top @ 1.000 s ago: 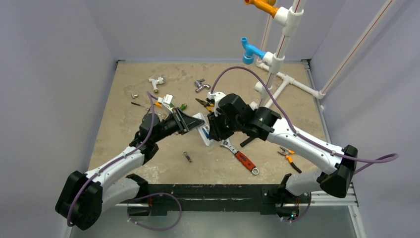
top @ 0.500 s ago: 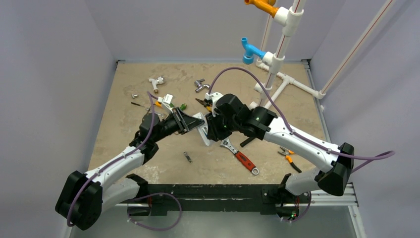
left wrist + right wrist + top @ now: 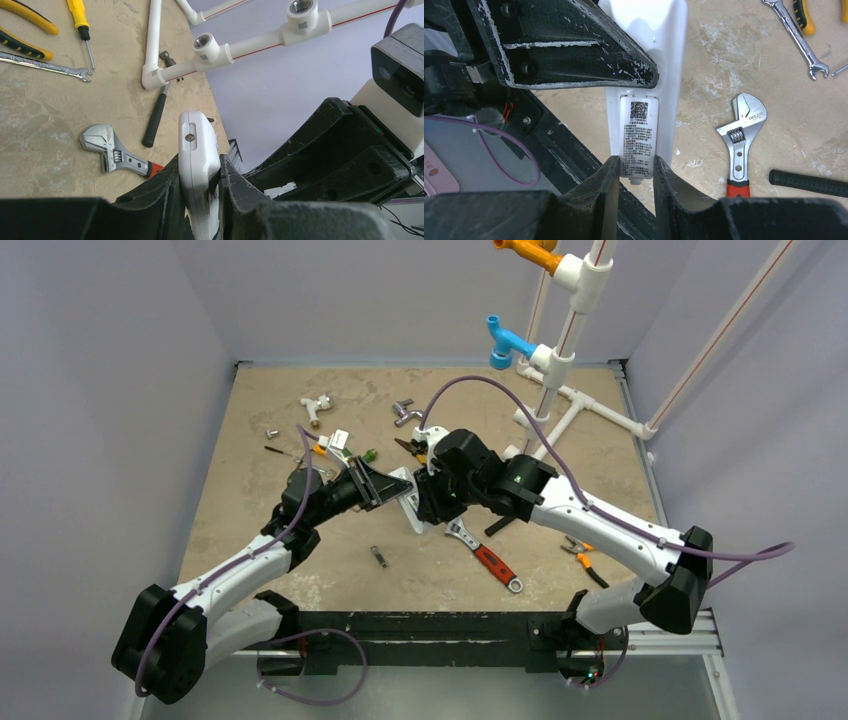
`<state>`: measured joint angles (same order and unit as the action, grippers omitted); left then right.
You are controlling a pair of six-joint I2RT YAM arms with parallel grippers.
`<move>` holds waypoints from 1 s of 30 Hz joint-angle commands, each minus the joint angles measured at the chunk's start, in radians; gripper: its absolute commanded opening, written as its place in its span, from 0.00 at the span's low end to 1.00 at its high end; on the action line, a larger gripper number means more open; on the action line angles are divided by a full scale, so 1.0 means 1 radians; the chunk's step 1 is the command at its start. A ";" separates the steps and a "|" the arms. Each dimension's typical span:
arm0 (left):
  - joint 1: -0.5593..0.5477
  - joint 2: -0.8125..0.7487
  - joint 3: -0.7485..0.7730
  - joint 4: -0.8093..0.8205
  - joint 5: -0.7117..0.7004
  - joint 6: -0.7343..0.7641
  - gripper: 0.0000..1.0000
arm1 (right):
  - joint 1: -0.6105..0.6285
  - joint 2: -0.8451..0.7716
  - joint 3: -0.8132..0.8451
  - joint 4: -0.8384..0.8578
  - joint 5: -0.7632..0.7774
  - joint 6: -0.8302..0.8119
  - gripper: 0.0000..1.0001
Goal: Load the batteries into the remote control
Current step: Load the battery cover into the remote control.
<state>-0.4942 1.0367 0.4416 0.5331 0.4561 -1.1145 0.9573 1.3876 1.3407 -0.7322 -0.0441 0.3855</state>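
Right wrist view: grips remote control (image 3: 669, 60) tightly in left fingers (image 3: 574, 50), raised above surface (image 3: 724, 50) centre, back facing 3 o'clock for access. Pinches labelled cover (image 3: 639, 135) with right fingers (image 3: 596, 195), presumably to fit it on. Shows no batteries.

Left gripper (image 3: 199, 167) and right gripper (image 3: 636, 165) flank remote control (image 3: 198, 142).

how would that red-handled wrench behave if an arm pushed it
The red-handled wrench looks mostly metal, so probably stiff and heavy for its size. It lies flat on the table, so it would likely slide or pivot, not roll.
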 commanded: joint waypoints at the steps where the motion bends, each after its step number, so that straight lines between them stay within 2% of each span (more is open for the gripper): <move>1: -0.009 -0.017 0.043 0.041 0.001 0.015 0.00 | 0.002 0.011 0.032 0.055 -0.012 0.017 0.21; 14: -0.009 -0.013 0.039 0.050 0.009 0.012 0.00 | 0.002 0.041 0.051 0.070 -0.045 0.042 0.25; 19: -0.009 -0.012 0.027 0.070 0.017 0.004 0.00 | 0.002 0.044 0.058 0.062 -0.028 0.038 0.29; 30: -0.009 0.009 -0.007 0.148 0.034 -0.048 0.00 | 0.002 0.053 0.072 0.045 0.003 0.020 0.32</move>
<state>-0.4942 1.0393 0.4377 0.5583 0.4469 -1.1198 0.9573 1.4353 1.3640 -0.7204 -0.0631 0.4168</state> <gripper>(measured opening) 0.227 0.315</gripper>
